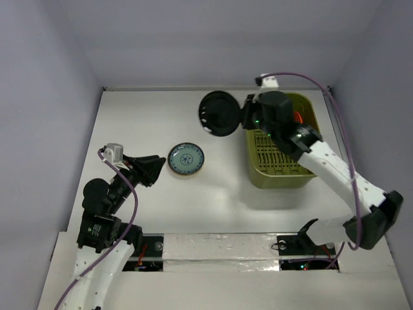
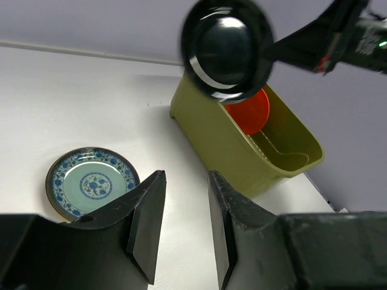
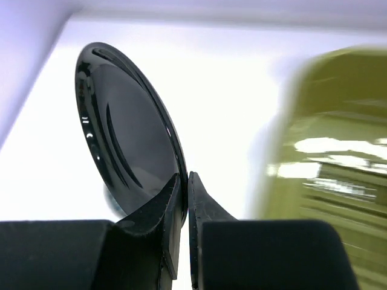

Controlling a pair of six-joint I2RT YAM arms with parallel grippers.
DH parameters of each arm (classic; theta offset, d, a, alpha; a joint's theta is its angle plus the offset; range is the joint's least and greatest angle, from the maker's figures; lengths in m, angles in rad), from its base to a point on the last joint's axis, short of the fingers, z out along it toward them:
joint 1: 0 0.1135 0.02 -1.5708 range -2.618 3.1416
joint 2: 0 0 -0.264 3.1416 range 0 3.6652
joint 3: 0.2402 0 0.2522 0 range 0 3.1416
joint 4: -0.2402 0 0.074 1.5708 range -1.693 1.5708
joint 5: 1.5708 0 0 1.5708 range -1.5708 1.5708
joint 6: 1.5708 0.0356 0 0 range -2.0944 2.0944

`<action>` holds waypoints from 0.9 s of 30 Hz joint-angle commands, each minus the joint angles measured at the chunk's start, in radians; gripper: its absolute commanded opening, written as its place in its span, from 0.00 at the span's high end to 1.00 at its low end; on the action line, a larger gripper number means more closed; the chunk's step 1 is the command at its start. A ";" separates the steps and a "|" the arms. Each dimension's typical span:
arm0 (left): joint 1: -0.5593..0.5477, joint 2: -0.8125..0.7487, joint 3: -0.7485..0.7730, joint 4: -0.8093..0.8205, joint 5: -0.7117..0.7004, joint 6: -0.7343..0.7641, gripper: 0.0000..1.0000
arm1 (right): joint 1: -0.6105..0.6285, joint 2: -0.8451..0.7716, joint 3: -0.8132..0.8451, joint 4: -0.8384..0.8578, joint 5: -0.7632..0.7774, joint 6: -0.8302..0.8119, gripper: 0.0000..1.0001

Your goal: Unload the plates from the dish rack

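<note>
Tabletop [image 1: 148, 206]: black plate [image 3: 127, 151] pinched in R gripper [image 3: 186, 179].

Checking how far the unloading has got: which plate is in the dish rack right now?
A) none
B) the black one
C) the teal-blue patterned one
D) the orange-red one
D: the orange-red plate stands inside the dish rack, while the teal-blue plate lies on the table and the right gripper holds the black plate in the air beside the rack.
</note>
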 commanded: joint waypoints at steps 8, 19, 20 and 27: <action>0.024 0.013 0.000 0.032 0.002 0.006 0.69 | 0.139 0.308 -0.048 0.402 -0.318 0.229 1.00; 0.024 0.009 0.001 0.034 0.005 0.004 0.68 | 0.159 0.523 -0.061 0.453 -0.318 0.312 1.00; 0.024 0.007 0.001 0.032 0.007 0.004 0.68 | 0.159 0.534 -0.062 0.447 -0.317 0.315 1.00; 0.024 0.007 0.000 0.034 0.010 0.004 0.68 | 0.159 0.557 -0.119 0.467 -0.301 0.336 0.98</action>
